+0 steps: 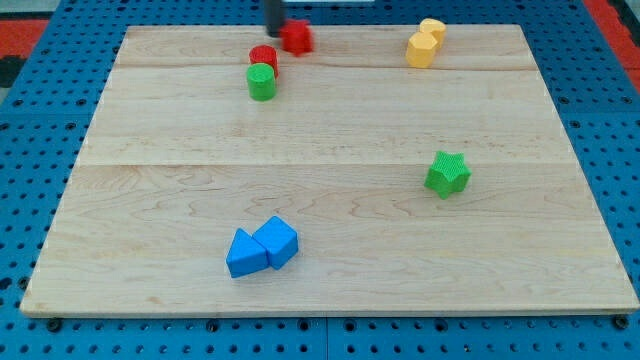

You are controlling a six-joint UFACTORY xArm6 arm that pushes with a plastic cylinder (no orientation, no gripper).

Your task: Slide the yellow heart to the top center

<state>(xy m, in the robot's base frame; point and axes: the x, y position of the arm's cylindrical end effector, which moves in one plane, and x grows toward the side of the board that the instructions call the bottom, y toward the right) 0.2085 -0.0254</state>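
The yellow heart (pixel 433 30) lies near the view's top right, touching a yellow hexagon block (pixel 421 49) just below and left of it. My tip (pixel 274 27) is at the view's top, left of centre, right beside the left side of a red block (pixel 296 38). The tip is far to the left of the yellow heart. The rod's upper part leaves the view at the top edge.
A red cylinder (pixel 263 57) and a green cylinder (pixel 261 82) touch each other below my tip. A green star (pixel 447 174) sits at the right. Two blue blocks (pixel 245 254) (pixel 277 241) touch at the lower middle. The wooden board (pixel 330 120) rests on blue pegboard.
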